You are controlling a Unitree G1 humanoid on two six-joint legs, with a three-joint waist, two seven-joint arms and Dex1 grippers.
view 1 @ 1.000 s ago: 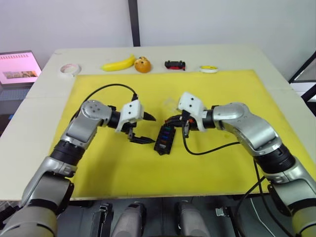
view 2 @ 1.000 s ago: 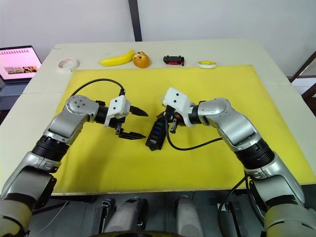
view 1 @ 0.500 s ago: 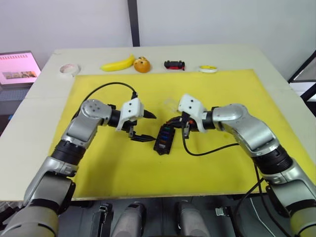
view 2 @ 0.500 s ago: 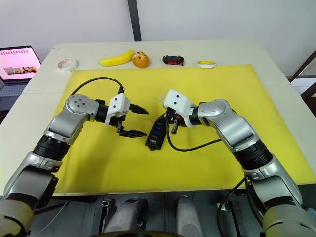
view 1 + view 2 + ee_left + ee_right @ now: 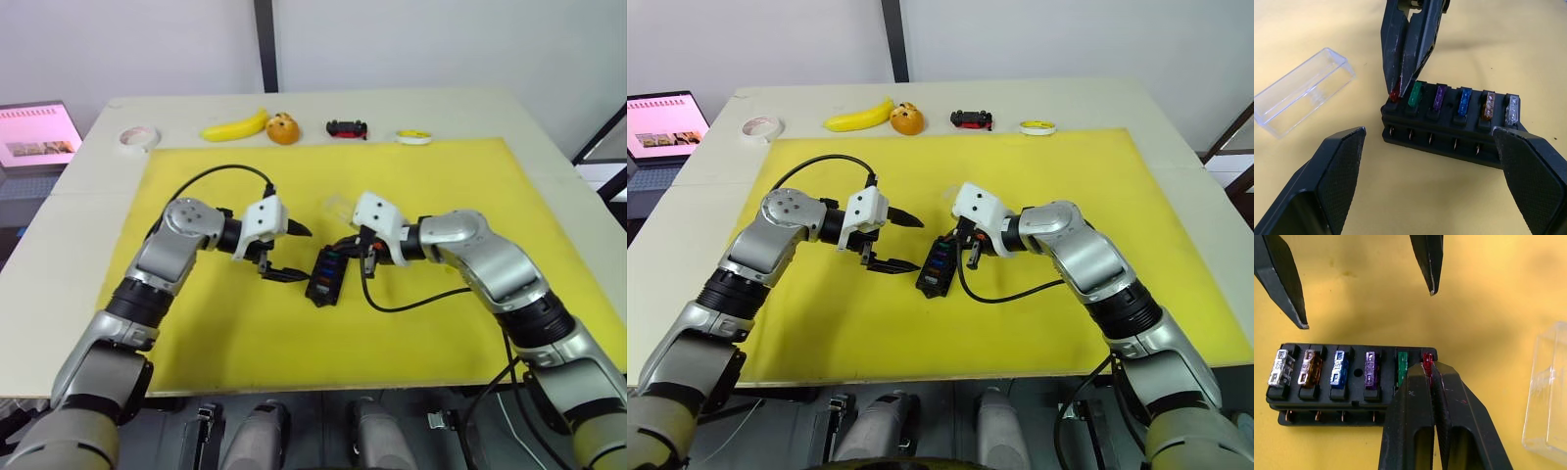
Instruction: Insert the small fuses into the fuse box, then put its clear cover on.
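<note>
Because its two black fingers are pressed together on the red fuse (image 5: 1426, 357) at the end slot of the fuse box (image 5: 1352, 377), the right gripper (image 5: 1428, 369) reads as seating that last piece rather than carrying it: the fuse sits at the mouth of its slot and the fingertips come at it on a slant, though a push-in is best done straight down. In the right wrist view this happens at lower centre of the frame, with the box lying across the middle. Beside the red one, the green fuse (image 5: 1402, 367), purple fuse (image 5: 1371, 367), blue fuse (image 5: 1338, 367), orange-brown fuse (image 5: 1306, 367) and grey fuse (image 5: 1280, 367) stand in a row in their own slots, so the filling step looks nearly finished.

While the right arm works, the left gripper (image 5: 282, 254) hangs with its fingers spread wide, just left of the box at the centre of the left eye view, touching nothing. My guess is that it waits there either to steady the box or to take the next job.

That job would be the clear cover (image 5: 1300, 92), which lies on the yellow mat (image 5: 421, 186) at the left of the left wrist view, near the box but apart from it, hollow side not clearly told. It is nearly colourless, so it may be hard to grip squarely.

At the top of the left eye view, well away on the table (image 5: 549, 137), sit a banana (image 5: 235, 126), an orange (image 5: 283, 128), a toy car (image 5: 347, 127) and two tape rolls (image 5: 137, 137), none of them involved.
</note>
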